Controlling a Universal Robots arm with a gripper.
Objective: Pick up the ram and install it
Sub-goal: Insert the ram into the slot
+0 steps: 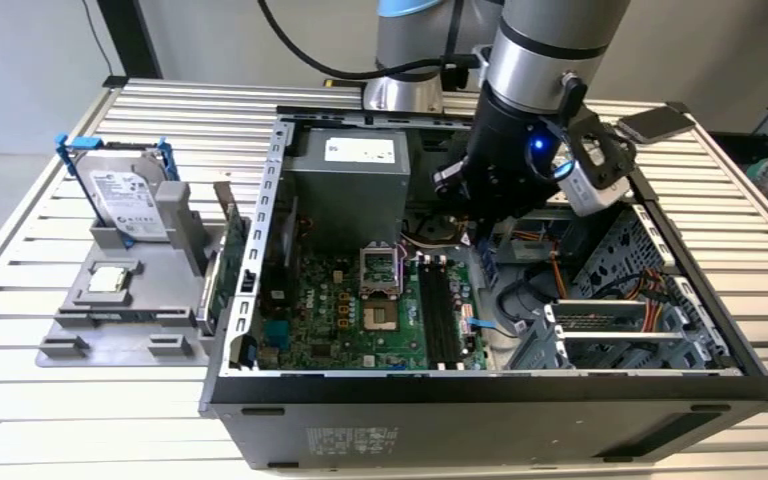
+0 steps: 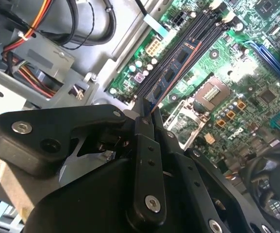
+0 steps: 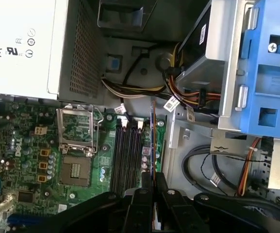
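Robot arm holding one memory stick over a motherboard inside one open grey computer case point(image 1: 491, 395).

One silver and black arm point(image 1: 544, 50) is angled steeply down into the case, wrist over the green motherboard point(image 1: 344, 320). One black gripper point(image 2: 147, 116) is closed narrowly on one long, thin, dark blue ram point(image 2: 171, 73), held edge-on above and to one side of the black memory slots point(image 3: 126, 155); contact cannot be told. The ram's chips are seen in the second wrist view; in the first wrist view it is reduced to a thin line. In the exterior view, one silver hard drive in a blue frame point(image 1: 131, 200) and one upright green expansion card point(image 1: 231, 260) are seen at the exterior view's left.
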